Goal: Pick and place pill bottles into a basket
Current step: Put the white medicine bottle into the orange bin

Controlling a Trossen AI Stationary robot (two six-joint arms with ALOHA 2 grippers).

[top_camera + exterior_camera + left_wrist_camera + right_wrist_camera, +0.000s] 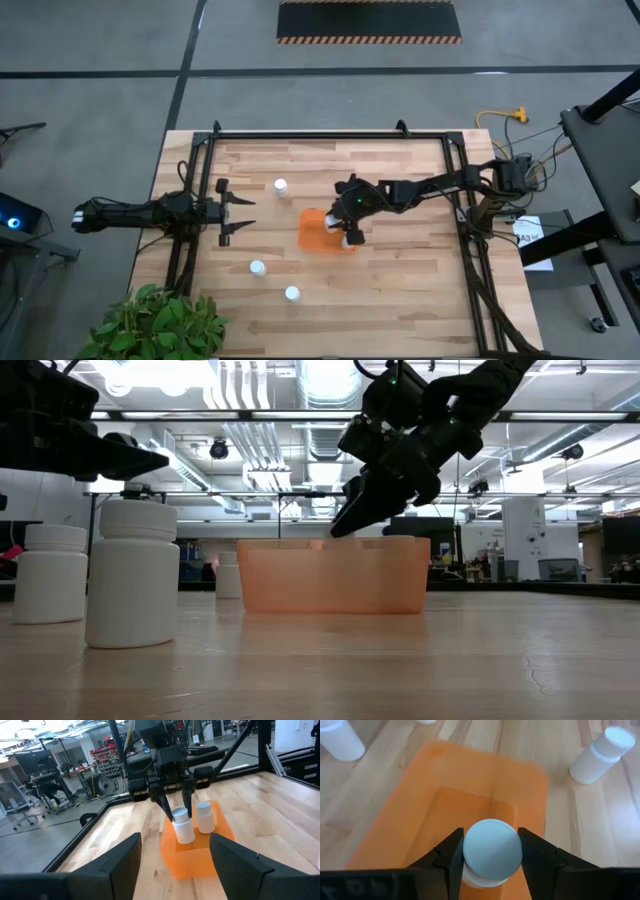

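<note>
- Wood-plank table [400, 290] with a black frame around its edge, on a grey concrete floor; a hazard-striped black mat [369, 21] lies on the floor beyond the far edge, and a potted plant [160, 322] sits at the near-left corner.
- Low view looks into a workshop: ceiling ducts, strip lights, benches behind.
- Orange basket [318, 232]: one, near table centre.
- Pill bottles visible: five.
- Three stand loose on the wood: one [281, 186] just beyond the basket, two [258, 268] [292, 294] nearer the front.
- One bottle [204, 816] stands upright inside the basket.
- Held bottle [491, 849]: clamped at the cap by the right gripper [489, 851], over the basket's interior.
- Left gripper [243, 215] sits left of the basket, fingers spread apart, holding nothing.
</note>
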